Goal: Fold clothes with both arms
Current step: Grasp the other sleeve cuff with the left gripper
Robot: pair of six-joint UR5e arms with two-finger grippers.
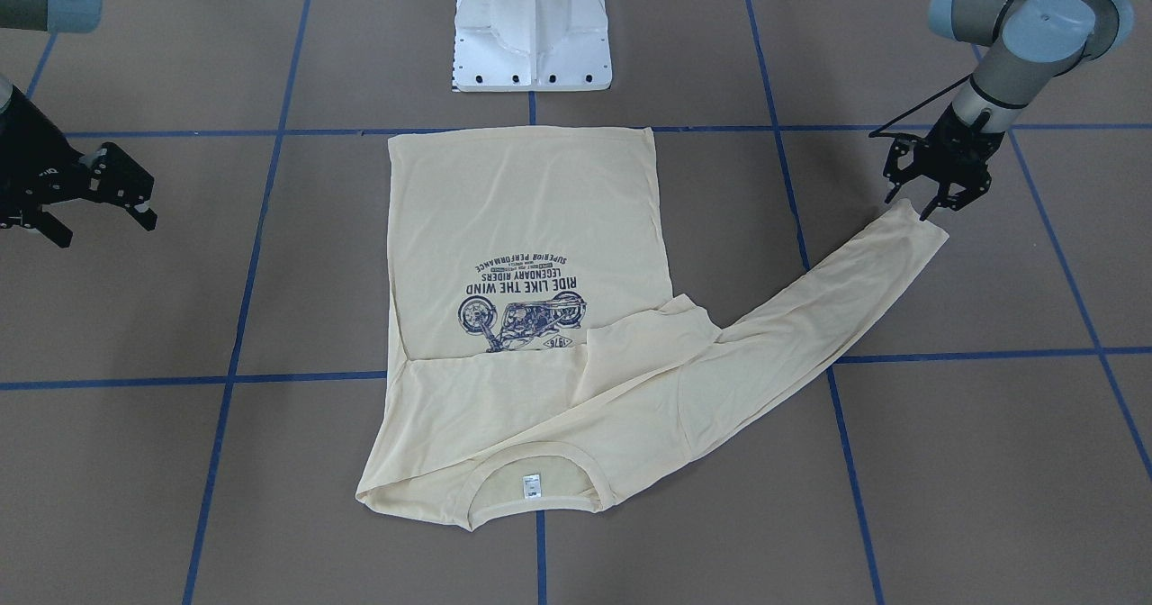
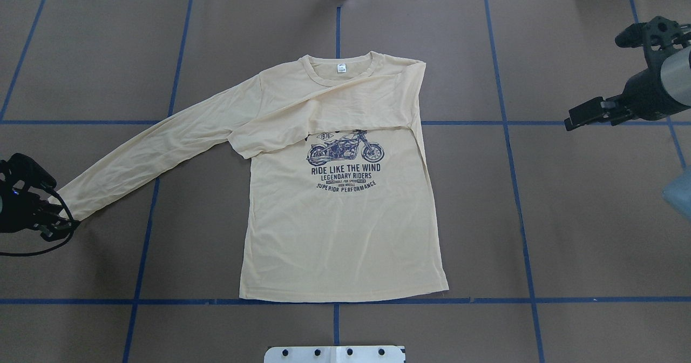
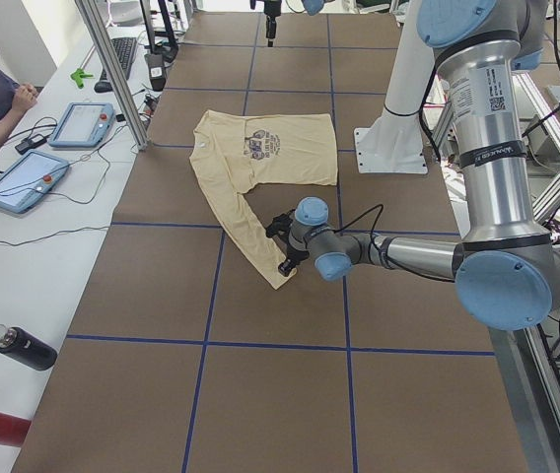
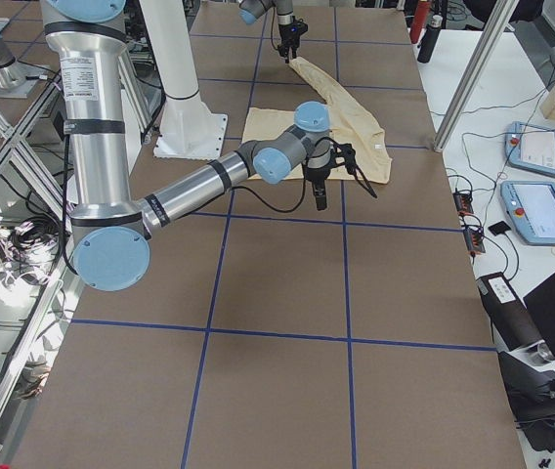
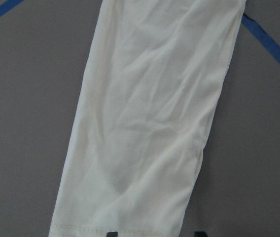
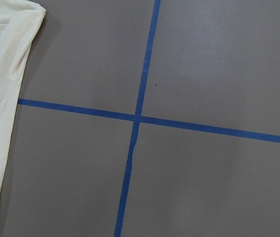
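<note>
a: where is the t-shirt?
b: it lies flat and print up in the middle of the table. the hem runs along a blue tape line near the white base mount, and the collar is on the far side.
a: and the sleeves?
b: the folded sleeve lies across the chest, its edge just over the top of the print. the long sleeve slants out toward the robot's left, with its cuff flat on the table.
a: left gripper?
b: the left gripper is right at that cuff, fingers spread and clamping nothing.
a: right gripper?
b: the right gripper hovers over bare table, well apart from the shirt's straight side edge. its fingers are apart and hold nothing, and broad open surface lies between it and the shirt.
</note>
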